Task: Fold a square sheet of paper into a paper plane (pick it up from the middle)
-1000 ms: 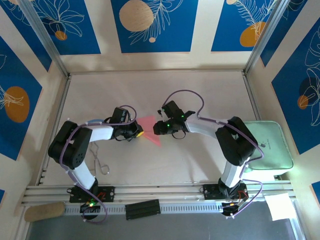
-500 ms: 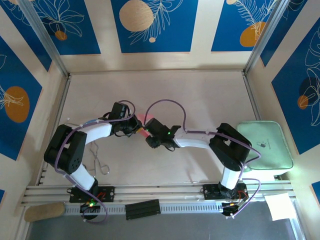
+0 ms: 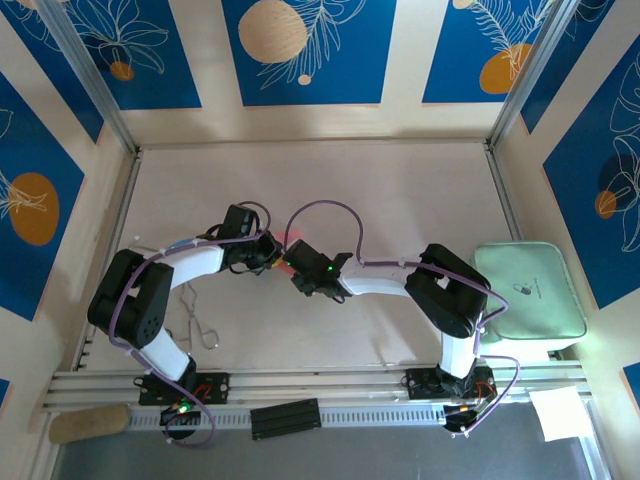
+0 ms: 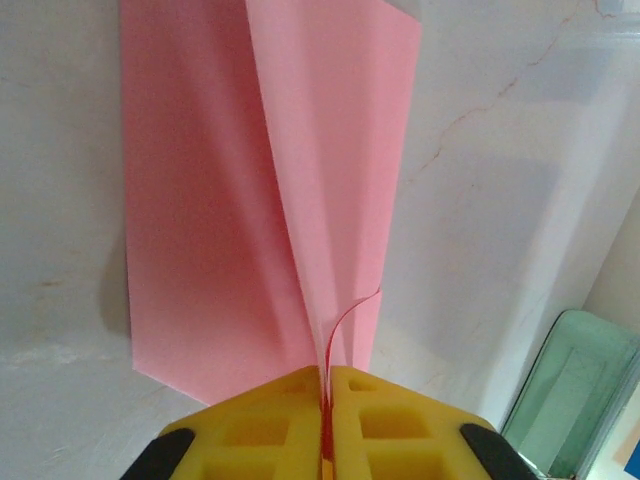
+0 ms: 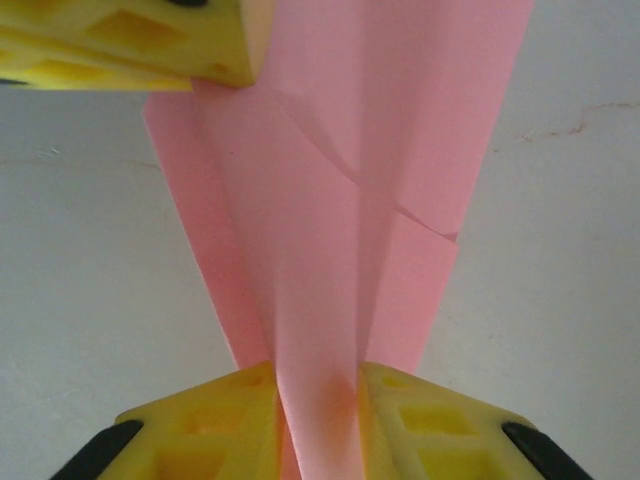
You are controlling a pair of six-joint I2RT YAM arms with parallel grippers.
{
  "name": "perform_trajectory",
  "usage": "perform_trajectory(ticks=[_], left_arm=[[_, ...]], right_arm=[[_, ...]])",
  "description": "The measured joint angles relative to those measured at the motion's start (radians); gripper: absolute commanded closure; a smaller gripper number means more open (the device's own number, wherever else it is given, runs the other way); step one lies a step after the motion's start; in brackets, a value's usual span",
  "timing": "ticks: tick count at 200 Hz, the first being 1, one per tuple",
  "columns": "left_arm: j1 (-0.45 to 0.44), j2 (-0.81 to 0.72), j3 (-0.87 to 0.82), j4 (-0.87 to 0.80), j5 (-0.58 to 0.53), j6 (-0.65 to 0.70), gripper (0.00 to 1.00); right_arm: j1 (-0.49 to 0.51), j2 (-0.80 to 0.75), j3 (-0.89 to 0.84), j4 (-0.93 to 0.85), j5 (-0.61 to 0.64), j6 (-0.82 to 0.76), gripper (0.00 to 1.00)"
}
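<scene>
The pink sheet of paper (image 3: 291,243) is folded and creased, and lies mid-table between my two grippers. From the left wrist camera the paper (image 4: 300,150) spreads away over the table with a ridge standing up. My left gripper (image 4: 326,373) is shut on that ridge, yellow pads pressed together. From the right wrist camera a raised fold of the paper (image 5: 330,200) runs between the yellow pads of my right gripper (image 5: 318,385), touching both, with the jaws still a little apart. The left gripper's finger (image 5: 130,40) sits at the paper's far end. From above, left gripper (image 3: 270,256) and right gripper (image 3: 298,268) nearly meet.
A pale green bin stands at the table's right edge and is seen again as the bin (image 4: 570,400). A white paper sheet (image 3: 560,412) and a black block (image 3: 285,417) lie by the front rail. A thin wire loop (image 3: 200,330) lies near the left arm.
My right gripper has turned above the paper and its jaws have narrowed round the fold. The left gripper kept its hold and rose slightly. The paper is now mostly covered from above.
</scene>
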Motion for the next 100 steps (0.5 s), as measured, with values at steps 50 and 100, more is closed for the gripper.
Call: perform_trajectory(ticks=[50, 100], left_arm=[[0.0, -0.014, 0.002, -0.032, -0.031, 0.004, 0.75], [0.023, -0.154, -0.005, -0.101, -0.134, 0.011, 0.68]], right_arm=[[-0.001, 0.0, 0.0, 0.002, -0.013, -0.003, 0.82], [-0.035, -0.001, -0.017, 0.021, -0.126, 0.007, 0.84]])
